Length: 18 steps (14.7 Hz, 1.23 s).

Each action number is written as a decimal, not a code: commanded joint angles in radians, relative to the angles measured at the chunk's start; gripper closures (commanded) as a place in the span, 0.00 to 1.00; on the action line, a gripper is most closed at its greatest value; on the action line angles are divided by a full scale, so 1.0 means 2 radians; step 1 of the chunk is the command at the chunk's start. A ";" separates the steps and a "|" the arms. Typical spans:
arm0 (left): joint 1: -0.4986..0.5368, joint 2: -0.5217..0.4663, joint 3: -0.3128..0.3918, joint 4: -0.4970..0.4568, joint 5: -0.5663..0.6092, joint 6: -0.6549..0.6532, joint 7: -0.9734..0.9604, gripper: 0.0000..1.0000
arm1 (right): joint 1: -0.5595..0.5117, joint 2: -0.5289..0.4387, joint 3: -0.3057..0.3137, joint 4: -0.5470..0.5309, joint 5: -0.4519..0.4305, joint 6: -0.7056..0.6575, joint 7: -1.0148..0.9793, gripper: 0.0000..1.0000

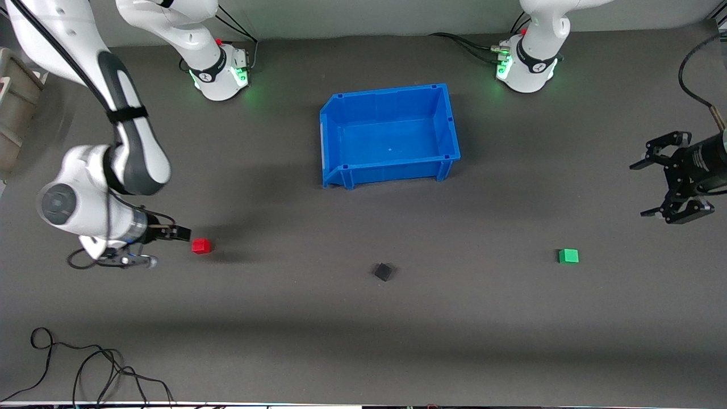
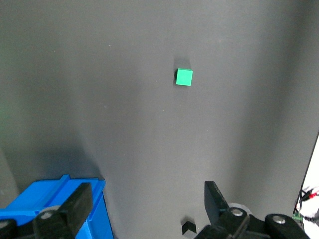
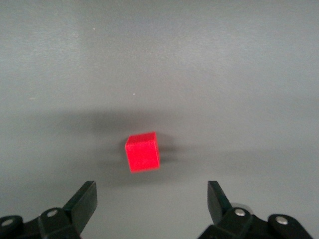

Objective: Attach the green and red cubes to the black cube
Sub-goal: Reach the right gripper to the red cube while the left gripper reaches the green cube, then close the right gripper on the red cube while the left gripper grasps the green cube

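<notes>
My right gripper (image 1: 180,245) sits low at the right arm's end of the table, jaws spread wide and holding nothing, with the red cube (image 1: 201,245) just in front of its fingertips and not touching them. Through my right wrist view that red cube (image 3: 143,152) lies on the bare table (image 1: 363,341), between the lines of my two fingers (image 3: 82,201) but ahead of them. The blue bin (image 1: 391,135) is my landmark: the red cube lies nearer the front camera than the bin, toward the right arm's end. The black cube (image 1: 383,271) sits nearer the camera than the bin, almost straight out from it. The green cube (image 1: 568,256) rests toward the left arm's end, also nearer the camera than the bin. My left gripper (image 1: 653,190) hangs open and empty above the table at the left arm's end, near the green cube (image 2: 184,77).
</notes>
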 commanded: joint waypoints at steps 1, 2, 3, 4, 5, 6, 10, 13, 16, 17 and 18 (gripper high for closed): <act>0.011 0.021 -0.004 -0.027 -0.012 0.036 0.017 0.00 | 0.002 0.028 0.000 -0.012 0.007 0.055 -0.001 0.01; 0.022 0.023 -0.004 -0.047 -0.024 0.053 0.038 0.00 | 0.001 0.035 0.000 -0.018 0.007 0.067 -0.001 0.01; 0.036 0.028 -0.004 -0.062 -0.052 0.071 0.057 0.00 | 0.001 0.038 0.000 -0.021 0.007 0.078 -0.001 0.01; 0.046 0.039 -0.004 -0.074 -0.075 0.082 0.081 0.00 | 0.001 0.042 0.000 -0.026 0.007 0.089 -0.001 0.02; 0.058 0.050 -0.004 -0.084 -0.092 0.091 0.109 0.00 | 0.001 0.047 0.000 -0.028 0.008 0.098 -0.001 0.02; 0.064 0.061 -0.004 -0.091 -0.107 0.099 0.137 0.00 | 0.001 0.051 0.000 -0.028 0.008 0.103 0.000 0.02; 0.086 0.108 -0.004 -0.119 -0.167 0.134 0.255 0.00 | 0.001 0.062 0.004 -0.028 0.008 0.113 0.000 0.09; 0.083 0.148 -0.005 -0.123 -0.169 0.183 0.286 0.00 | 0.001 0.068 0.007 -0.028 0.008 0.120 0.000 0.17; 0.081 0.186 -0.007 -0.121 -0.190 0.226 0.332 0.00 | 0.001 0.068 0.008 -0.028 0.008 0.120 0.000 0.22; 0.085 0.198 -0.007 -0.121 -0.205 0.231 0.353 0.00 | 0.001 0.068 0.008 -0.028 0.008 0.120 0.000 0.22; 0.086 0.205 -0.007 -0.121 -0.218 0.234 0.374 0.00 | 0.001 0.068 0.008 -0.027 0.008 0.120 0.000 0.23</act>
